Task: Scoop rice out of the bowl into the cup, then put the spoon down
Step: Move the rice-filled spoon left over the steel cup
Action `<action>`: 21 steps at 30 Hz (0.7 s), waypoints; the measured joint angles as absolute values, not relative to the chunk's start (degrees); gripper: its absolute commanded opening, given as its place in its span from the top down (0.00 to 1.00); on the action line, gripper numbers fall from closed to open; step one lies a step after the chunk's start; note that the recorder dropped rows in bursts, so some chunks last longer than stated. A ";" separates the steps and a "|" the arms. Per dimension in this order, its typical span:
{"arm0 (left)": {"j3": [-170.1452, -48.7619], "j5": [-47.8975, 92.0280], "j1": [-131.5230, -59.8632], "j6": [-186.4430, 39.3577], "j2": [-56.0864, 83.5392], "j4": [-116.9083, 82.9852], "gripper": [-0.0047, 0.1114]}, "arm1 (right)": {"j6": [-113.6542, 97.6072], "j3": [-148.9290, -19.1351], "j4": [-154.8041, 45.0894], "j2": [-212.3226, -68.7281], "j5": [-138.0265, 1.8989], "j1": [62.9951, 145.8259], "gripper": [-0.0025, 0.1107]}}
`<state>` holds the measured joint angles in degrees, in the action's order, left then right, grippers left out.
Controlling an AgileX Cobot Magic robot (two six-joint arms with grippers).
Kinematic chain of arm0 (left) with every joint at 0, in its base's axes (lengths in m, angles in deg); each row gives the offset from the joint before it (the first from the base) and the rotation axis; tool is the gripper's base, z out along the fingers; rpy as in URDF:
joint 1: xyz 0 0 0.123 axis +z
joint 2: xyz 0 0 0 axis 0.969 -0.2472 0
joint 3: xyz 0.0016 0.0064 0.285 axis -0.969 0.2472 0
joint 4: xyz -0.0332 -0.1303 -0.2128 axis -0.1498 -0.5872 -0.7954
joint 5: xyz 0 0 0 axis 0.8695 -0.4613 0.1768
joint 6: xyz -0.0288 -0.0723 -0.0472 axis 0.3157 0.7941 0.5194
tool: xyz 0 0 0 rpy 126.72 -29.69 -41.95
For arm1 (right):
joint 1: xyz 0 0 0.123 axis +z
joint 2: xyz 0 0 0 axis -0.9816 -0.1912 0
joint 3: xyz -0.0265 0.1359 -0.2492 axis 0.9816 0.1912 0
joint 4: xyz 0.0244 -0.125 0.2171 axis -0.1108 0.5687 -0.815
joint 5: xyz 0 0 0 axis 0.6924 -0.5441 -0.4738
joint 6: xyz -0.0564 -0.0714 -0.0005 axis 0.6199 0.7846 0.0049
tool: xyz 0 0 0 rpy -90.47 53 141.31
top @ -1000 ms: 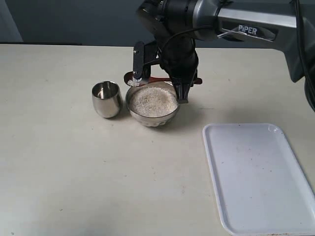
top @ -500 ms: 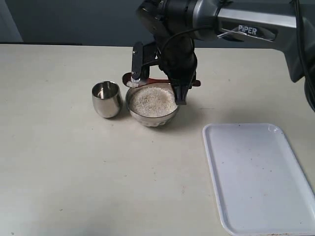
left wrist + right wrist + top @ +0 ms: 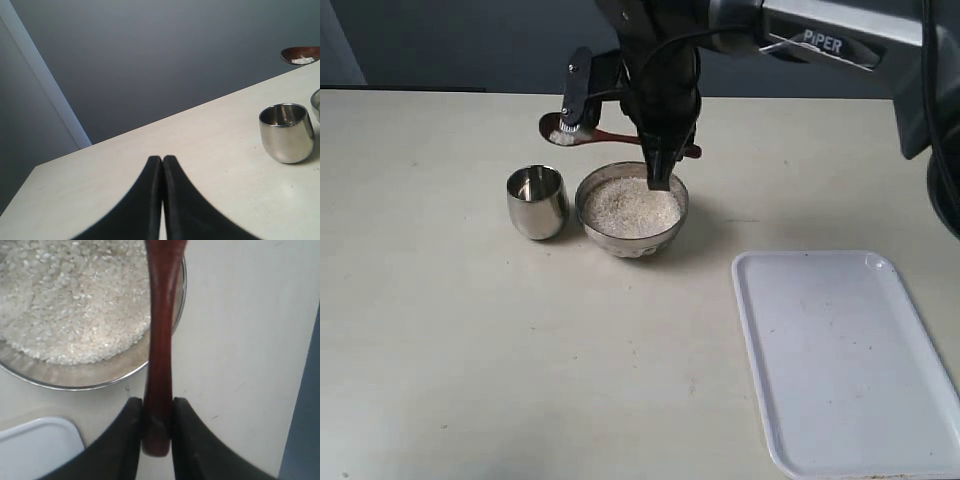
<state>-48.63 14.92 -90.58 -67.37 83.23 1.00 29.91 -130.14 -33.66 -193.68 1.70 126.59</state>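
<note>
**Spoon held above the table with a little rice in its head**

The right pincer [image 3: 157, 410] is clenched on the spoon [image 3: 160, 340], gripping the dark reddish-brown handle close to its end, one finger on each side. From that grip the handle runs out across the rim of the bowl [image 3: 630, 243]. In the exterior view the spoon lies roughly level and clear of the table [image 3: 470, 350]. Its oval head sits beyond the cup [image 3: 536, 200] and above it, not over the cup's mouth. The left wrist view shows a small patch of white grains lying in the head.

The bowl is partly filled with rice [image 3: 630, 203], well below its rim. The cup stands upright just beside the bowl, on its left in the exterior view; whether the two touch cannot be told. A white tray [image 3: 840, 360] lies well apart, to the right.

The left pincer [image 3: 162, 159] is clenched on nothing, its two dark fingers pressed together, well above the table and well apart from the cup.
</note>
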 measured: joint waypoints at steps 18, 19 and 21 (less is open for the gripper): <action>-48.63 14.92 -90.58 -67.37 83.23 1.00 0.96 | 28.81 -130.49 -32.46 -197.69 1.81 127.05 0.99; -48.63 14.92 -90.58 -67.37 83.23 1.00 0.96 | 28.81 -130.49 -31.94 -197.69 1.81 127.27 0.99; -48.63 14.92 -90.58 -67.37 83.23 1.00 0.96 | 28.81 -130.49 -30.65 -197.69 1.81 127.88 0.99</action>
<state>-48.63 14.92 -90.58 -67.37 83.23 1.00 28.81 -130.49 -30.65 -197.69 1.81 127.88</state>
